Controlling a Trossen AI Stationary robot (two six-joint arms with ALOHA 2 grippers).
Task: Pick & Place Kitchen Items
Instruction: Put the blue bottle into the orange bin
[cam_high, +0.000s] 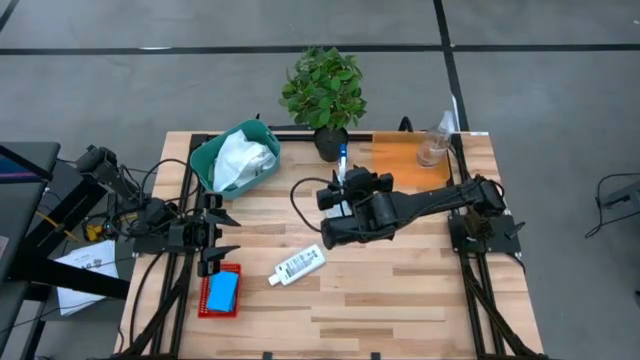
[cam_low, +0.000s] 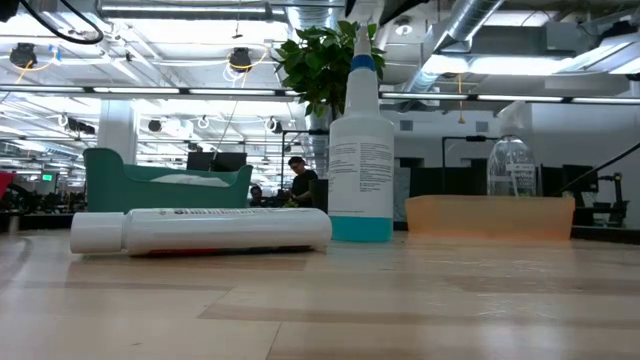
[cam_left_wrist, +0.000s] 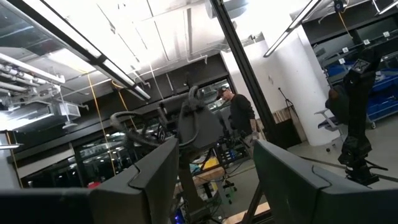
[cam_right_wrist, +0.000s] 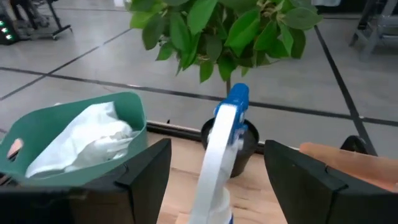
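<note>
A clear spray bottle (cam_high: 342, 165) with a blue nozzle and white trigger (cam_right_wrist: 219, 146) stands upright on its base on the table (cam_high: 420, 300), in front of the plant. My right gripper (cam_high: 338, 198) is open; in the right wrist view its fingers stand on either side of the bottle's head, apart from it. A second clear spray bottle (cam_high: 435, 145) stands in the orange tray (cam_high: 395, 155). The small white labelled bottle (cam_high: 298, 265) lies on its side. A blue sponge (cam_high: 222, 290) lies in a red tray. A white cloth (cam_high: 243, 158) fills the green basket (cam_high: 205, 160). My left gripper (cam_high: 228, 234) waits open at the left.
The leafy plant in a black pot (cam_high: 323, 95) stands at the far edge, just behind the nearer spray bottle. The green basket sits at the far left, the orange tray at the far right. Bare wood lies along the near edge and near right.
</note>
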